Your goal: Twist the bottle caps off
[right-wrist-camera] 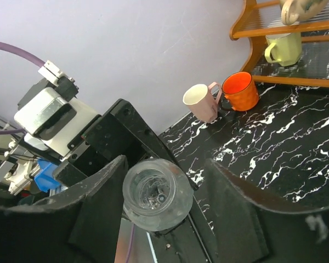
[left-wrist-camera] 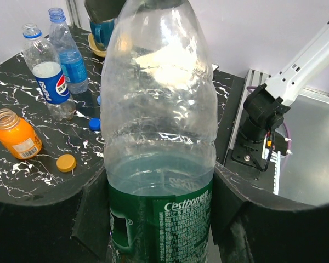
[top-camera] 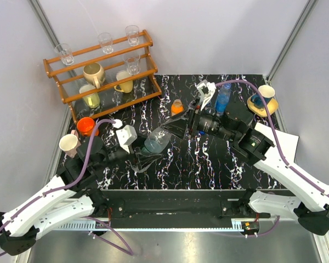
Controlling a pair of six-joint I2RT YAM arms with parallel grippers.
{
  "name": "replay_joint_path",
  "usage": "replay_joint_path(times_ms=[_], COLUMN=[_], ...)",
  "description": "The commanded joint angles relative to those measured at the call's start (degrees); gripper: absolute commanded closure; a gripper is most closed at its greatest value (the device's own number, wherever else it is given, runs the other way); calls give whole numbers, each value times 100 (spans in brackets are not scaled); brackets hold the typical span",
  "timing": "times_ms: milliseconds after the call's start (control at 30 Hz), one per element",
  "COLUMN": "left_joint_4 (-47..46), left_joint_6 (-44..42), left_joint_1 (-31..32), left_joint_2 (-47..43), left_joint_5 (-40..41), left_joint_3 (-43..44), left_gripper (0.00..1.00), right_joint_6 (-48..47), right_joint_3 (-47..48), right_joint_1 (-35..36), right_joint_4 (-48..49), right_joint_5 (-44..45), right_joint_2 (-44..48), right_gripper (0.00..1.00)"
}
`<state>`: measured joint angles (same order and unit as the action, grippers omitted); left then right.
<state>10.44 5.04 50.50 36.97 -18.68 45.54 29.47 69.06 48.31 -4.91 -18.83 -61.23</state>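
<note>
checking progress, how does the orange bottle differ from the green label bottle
The orange bottle stands free on the table; the green-label bottle is clamped in the left gripper and tilted. The orange bottle is squat and orange-filled; the green-label bottle is tall, clear and part-filled. Both have open mouths, caps off.
</note>
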Motion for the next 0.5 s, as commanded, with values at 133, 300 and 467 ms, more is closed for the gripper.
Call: replay_joint_path(times_ms=[133, 300, 467], left_joint_4=[-420, -306, 439], left_joint_6=[41, 41, -125], left_joint_1=[-23, -23, -23], left_joint_2=[3, -67, -295], left_joint_5=[-57, 346, 1048], left_joint_3=[245, 289, 491], left_gripper=[37, 6, 1], right_joint_6=[67, -64, -468], right_joint_3=[-85, 37, 503], right_joint_1=[20, 20, 20], right_joint_4=[34, -80, -387], right_joint_5=[-288, -43, 1122], right_joint_2=[68, 68, -343], right_gripper=[58, 85, 100])
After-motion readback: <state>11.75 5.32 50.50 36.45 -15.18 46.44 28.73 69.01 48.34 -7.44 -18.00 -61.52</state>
